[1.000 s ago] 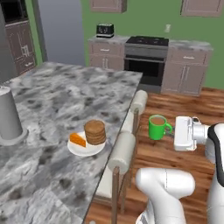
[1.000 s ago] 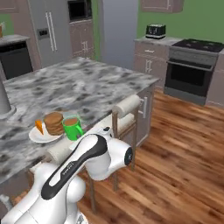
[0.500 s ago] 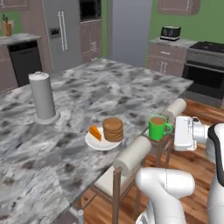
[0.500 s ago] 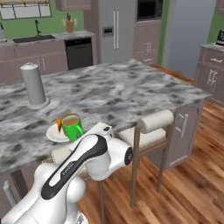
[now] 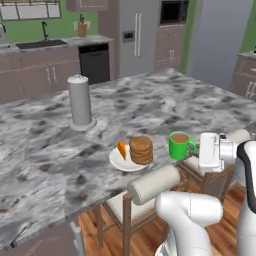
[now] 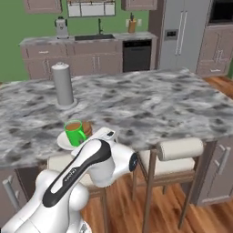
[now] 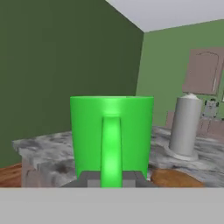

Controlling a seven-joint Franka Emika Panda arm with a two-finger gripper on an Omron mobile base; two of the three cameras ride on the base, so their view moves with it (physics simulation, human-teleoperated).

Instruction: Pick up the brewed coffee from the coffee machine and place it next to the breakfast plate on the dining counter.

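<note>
Left base view: claw (image 5: 196, 152) clamped on the side handle of the small bright green mug of brown coffee (image 5: 179, 145), kept upright so nothing spills, hanging just right of the round white plate with pancakes and orange wedge (image 5: 124, 159) on the grey-white marbled tabletop (image 5: 45, 145). Right base view: mug (image 6: 74, 132) in front of the plate (image 6: 63, 142), whether above the slab or off its edge I cannot tell. Hand view: handle of the mug (image 7: 111, 135) pinched between the dark fingertips (image 7: 91, 178), grey cylinder canister (image 7: 185, 127) behind.

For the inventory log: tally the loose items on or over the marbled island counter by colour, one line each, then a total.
Green: 1, the mug of coffee, held by its handle in the shut gripper
White: 1, the breakfast plate with pancakes
Grey: 1, the upright cylinder standing on the dining counter
Total: 3
</note>
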